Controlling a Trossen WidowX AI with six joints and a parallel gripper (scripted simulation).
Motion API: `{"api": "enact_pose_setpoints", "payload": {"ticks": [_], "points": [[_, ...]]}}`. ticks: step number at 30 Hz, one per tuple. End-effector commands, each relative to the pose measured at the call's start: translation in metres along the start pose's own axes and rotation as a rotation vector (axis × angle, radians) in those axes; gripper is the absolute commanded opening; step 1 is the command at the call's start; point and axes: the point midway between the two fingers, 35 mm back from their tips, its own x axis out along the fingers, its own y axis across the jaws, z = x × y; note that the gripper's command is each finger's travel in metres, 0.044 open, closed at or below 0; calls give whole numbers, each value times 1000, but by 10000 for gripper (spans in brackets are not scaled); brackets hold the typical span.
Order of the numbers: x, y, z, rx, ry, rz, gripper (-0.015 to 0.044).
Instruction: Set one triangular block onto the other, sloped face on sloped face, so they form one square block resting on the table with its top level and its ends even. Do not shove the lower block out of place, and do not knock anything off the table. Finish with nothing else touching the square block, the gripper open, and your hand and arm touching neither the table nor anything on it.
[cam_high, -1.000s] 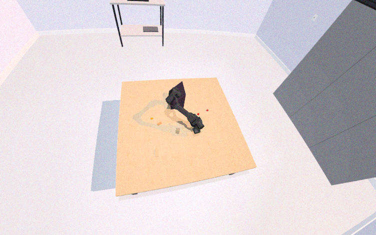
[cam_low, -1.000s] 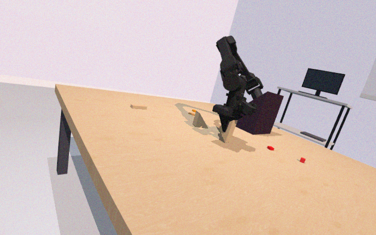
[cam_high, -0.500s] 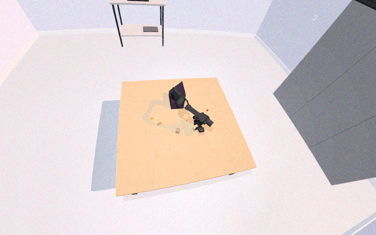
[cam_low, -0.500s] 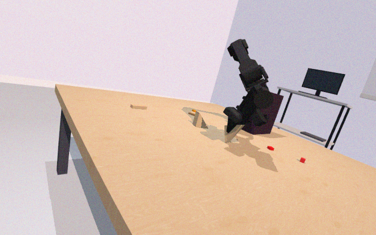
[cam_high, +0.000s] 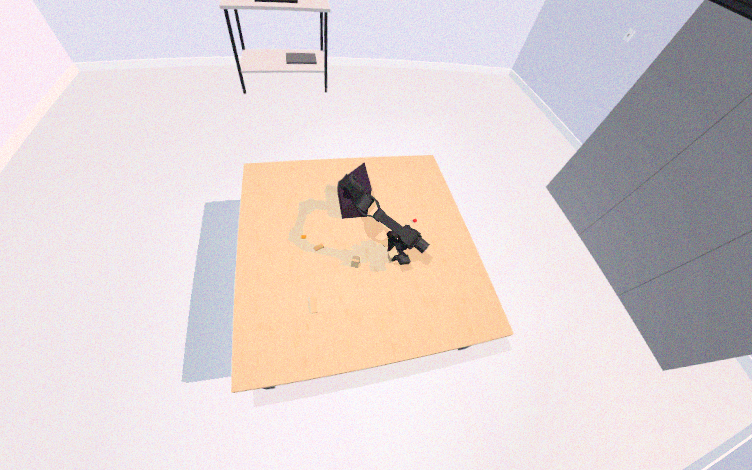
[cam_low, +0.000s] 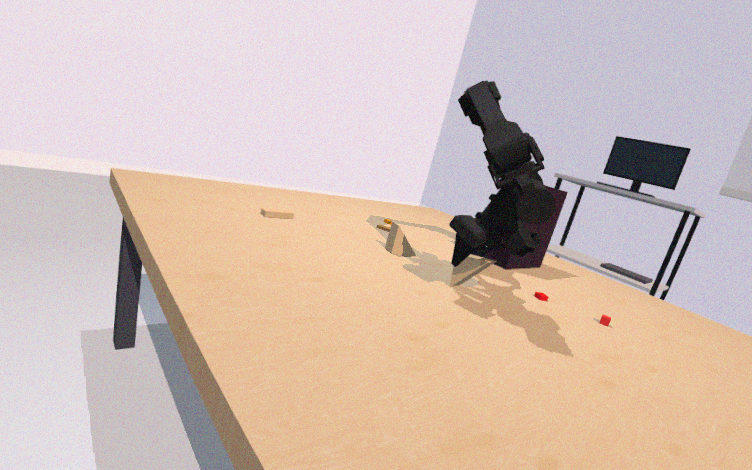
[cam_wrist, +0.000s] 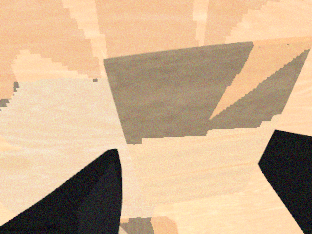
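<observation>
One wooden triangular block (cam_high: 354, 261) (cam_low: 397, 242) stands on the table (cam_high: 360, 343) (cam_low: 332, 354), left of the gripper and apart from it. The other triangular block (cam_wrist: 176, 95) (cam_low: 469, 272) lies on the table right at the fingertips; in the wrist view a shaded face and a lighter face of it show between the two dark fingers. My gripper (cam_high: 400, 256) (cam_low: 459, 256) (cam_wrist: 186, 148) is low over this block, pointing down, with its fingers spread open. I cannot tell whether a finger touches the block.
A dark purple box (cam_high: 357, 182) (cam_low: 535, 243) stands behind the arm. Two small red cubes (cam_low: 541, 296) (cam_low: 605, 319) lie to the right. A flat tan piece (cam_high: 313, 306) (cam_low: 276, 213), a small orange piece (cam_high: 303, 236) and a small tan piece (cam_high: 318, 247) lie to the left.
</observation>
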Motion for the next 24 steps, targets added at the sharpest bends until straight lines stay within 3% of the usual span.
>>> {"api": "enact_pose_setpoints", "payload": {"ticks": [1, 4, 12, 19, 24], "points": [[0, 1, 0, -4, -3, 4, 368], [0, 1, 0, -4, -3, 4, 440], [-2, 1, -1, -4, -3, 4, 440], [-91, -1, -35, 0, -5, 0, 440], [-93, -1, -32, -7, -16, -16, 440]]}}
